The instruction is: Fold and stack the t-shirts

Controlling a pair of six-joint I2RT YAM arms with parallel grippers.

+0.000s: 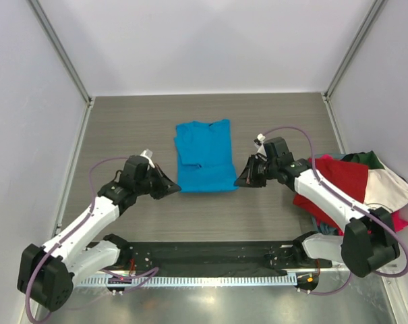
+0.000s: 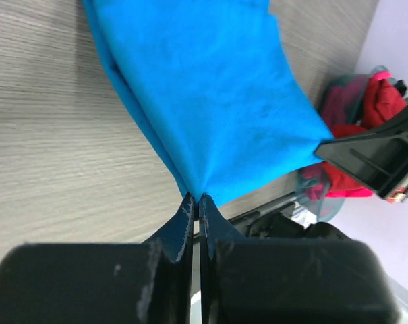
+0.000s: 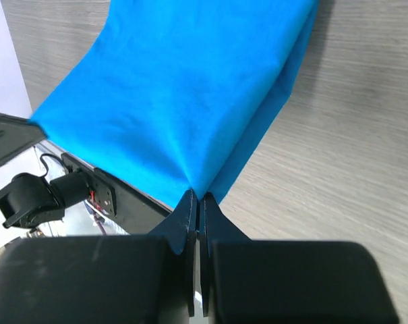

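Pinching blue t-shirt at near hem, I am holding one corner in left end effector, other in right end effector, both closed on cloth. Shirt lying mid desk, fold well under way. Heap of other t-shirts at right, not folded. No stack yet.

Quick headcount: five t-shirts as far as I can tell. That's one blue t-shirt by itself on the one table, plus a heap where I can pick out four colours: one red t-shirt, one white t-shirt, one dark green t-shirt and one pink t-shirt, though it's bunched up enough that I can't swear that's all of them. Hardware-wise it's two arms, the left arm and the right arm, and two grippers to match, the left gripper and the right gripper, two fingers apiece.
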